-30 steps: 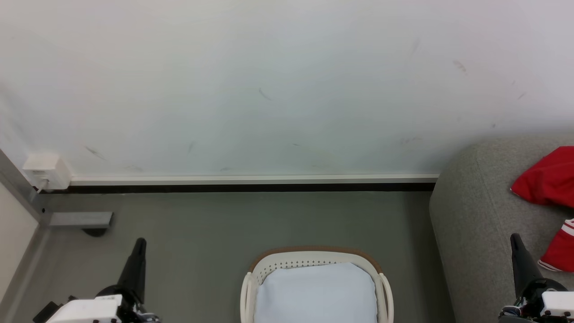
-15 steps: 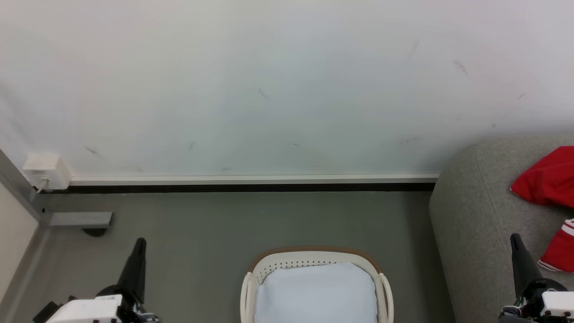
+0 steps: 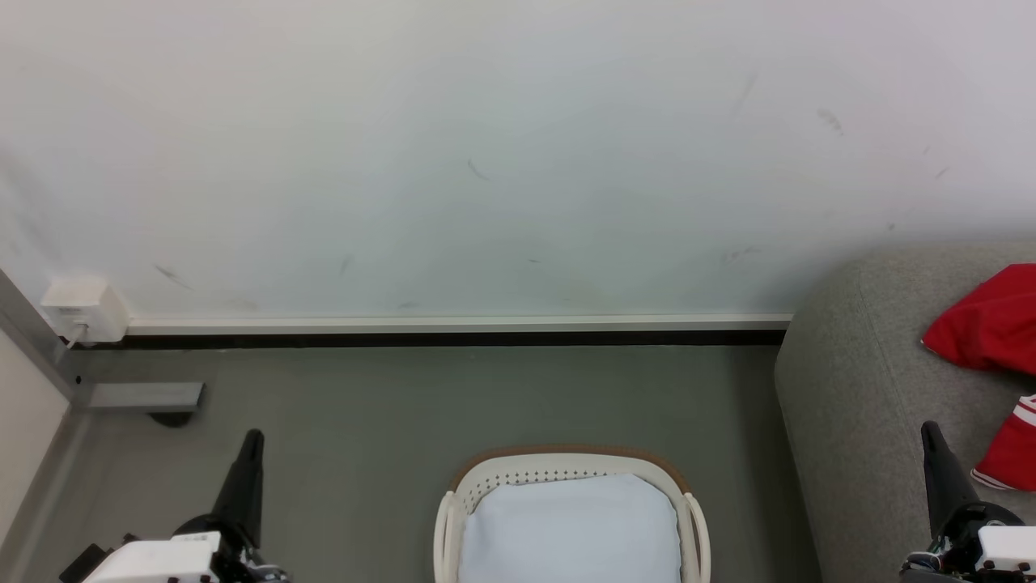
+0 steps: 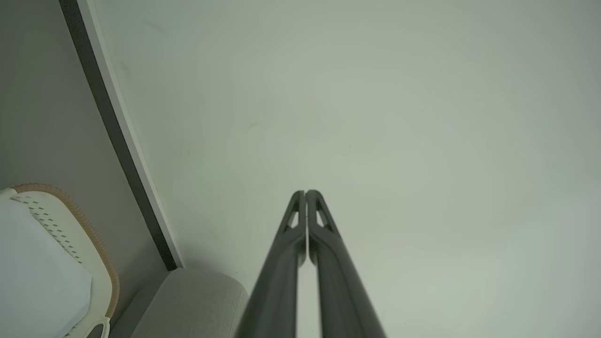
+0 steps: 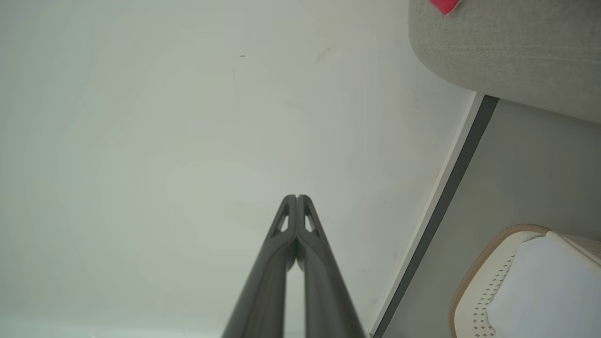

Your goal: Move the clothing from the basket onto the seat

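Observation:
The cream basket (image 3: 688,506) with its brown rim stands on the floor at the bottom centre, and only a pale blue-white cloth shows inside. Red clothing (image 3: 991,324) lies on the grey seat (image 3: 850,389) at the right edge, with a second red piece with white trim (image 3: 1012,457) below it. My left gripper (image 3: 253,437) hangs shut and holding nothing at the lower left, left of the basket. My right gripper (image 3: 928,429) is shut and holds nothing over the seat's front part, just left of the trimmed piece. Both wrist views show the fingertips pressed together, left (image 4: 305,192) and right (image 5: 296,197).
A white wall (image 3: 486,162) with a pale skirting board (image 3: 453,324) runs behind the grey floor (image 3: 364,421). A small white box (image 3: 81,308) sits on the wall at the left, above a grey metal foot (image 3: 146,397).

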Robot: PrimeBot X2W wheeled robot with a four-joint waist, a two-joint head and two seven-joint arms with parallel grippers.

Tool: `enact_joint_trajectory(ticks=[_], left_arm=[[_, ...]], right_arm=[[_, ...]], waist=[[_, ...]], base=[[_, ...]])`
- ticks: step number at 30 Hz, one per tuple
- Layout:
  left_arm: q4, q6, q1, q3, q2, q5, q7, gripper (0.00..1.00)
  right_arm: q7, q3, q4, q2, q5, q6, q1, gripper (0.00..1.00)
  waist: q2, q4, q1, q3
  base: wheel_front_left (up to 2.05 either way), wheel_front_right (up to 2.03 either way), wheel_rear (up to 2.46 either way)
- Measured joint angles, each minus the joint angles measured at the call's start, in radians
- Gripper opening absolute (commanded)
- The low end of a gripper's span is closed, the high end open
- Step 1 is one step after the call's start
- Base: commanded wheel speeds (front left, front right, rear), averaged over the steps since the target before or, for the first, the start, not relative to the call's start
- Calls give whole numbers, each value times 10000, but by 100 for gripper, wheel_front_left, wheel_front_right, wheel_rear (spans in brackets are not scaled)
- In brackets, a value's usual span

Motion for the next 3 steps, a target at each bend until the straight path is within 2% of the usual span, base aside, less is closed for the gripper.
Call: enact_joint_trajectory(ticks=[3], left_arm=[[0, 0, 0, 0, 0, 0, 0, 0]], right_arm=[[2, -2, 0, 0, 0, 0, 0, 0]], waist=[[0, 0, 0, 0]], base=[[0, 0, 0]])
